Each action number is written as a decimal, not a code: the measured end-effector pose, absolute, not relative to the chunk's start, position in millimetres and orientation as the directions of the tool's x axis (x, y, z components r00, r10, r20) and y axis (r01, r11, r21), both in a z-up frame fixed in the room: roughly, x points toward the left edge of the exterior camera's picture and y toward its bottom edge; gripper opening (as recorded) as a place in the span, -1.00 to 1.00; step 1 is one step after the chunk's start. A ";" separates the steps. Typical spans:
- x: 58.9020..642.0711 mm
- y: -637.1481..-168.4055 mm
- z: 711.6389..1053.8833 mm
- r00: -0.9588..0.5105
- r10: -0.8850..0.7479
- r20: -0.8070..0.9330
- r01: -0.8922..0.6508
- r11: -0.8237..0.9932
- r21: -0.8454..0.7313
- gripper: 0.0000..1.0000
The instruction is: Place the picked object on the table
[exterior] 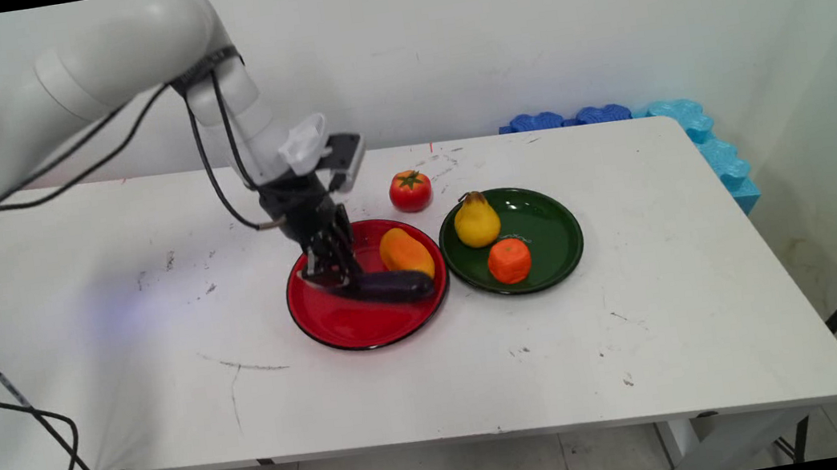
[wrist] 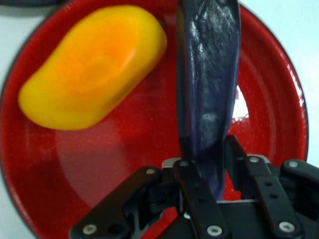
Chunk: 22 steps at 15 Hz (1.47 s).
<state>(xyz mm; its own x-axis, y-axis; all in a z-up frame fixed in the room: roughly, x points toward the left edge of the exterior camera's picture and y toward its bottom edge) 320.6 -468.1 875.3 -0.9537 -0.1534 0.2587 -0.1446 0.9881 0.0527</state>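
**Two plates, one purple eggplant in the grip**

Two plates side by side on the white table (exterior: 642, 335). On the left, red plate (exterior: 349, 325); on the right, green plate (exterior: 551, 229).

Down on the red plate: black gripper (exterior: 327, 275), closed tight on one end of a dark purple eggplant (exterior: 393, 285). Fingers (wrist: 192, 191) pressed on both sides of its thin end, almost no gap left. Rest of the eggplant stretched out to the right across the plate; hard to tell if lying on it or just above.

Just beside it, on the far side: orange-yellow mango (exterior: 405, 253), close enough to touch maybe.

On the green plate: yellow pear (exterior: 476, 221) at the far left, orange fruit (exterior: 509, 260) nearer. Red tomato (exterior: 410, 190) alone on the table, just past both plates.

Could go wrong: held only by the tip, so could droop, swing or slip out. Could also bump the mango and push it off the plate. Smooth, soft-looking skin, so easy to lose.
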 end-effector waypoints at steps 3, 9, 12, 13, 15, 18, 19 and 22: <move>319.5 -464.2 902.6 -0.937 -0.189 0.293 -0.187 0.982 0.035 -1.00; 306.7 -445.1 964.4 -0.886 -0.270 0.376 -0.282 0.959 0.024 -1.00; 293.4 -428.2 986.8 -0.855 -0.318 0.410 -0.332 0.942 0.038 -1.00; 288.2 -421.4 992.1 -0.845 -0.333 0.418 -0.347 0.937 0.044 -1.00; 278.9 -411.0 996.9 -0.832 -0.354 0.426 -0.369 0.928 0.052 -1.00; 263.4 -395.5 1000.9 -0.813 -0.388 0.434 -0.402 0.914 0.064 -1.00; 255.6 -388.8 1000.6 -0.805 -0.402 0.437 -0.415 0.907 0.071 -1.00; 234.4 -371.3 993.7 -0.786 -0.435 0.439 -0.447 0.891 0.083 -1.00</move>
<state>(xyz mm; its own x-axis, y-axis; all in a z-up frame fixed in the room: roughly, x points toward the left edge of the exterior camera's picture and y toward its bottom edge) 234.4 -371.3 993.7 -0.7864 -0.4350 0.4385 -0.4466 0.8909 0.0829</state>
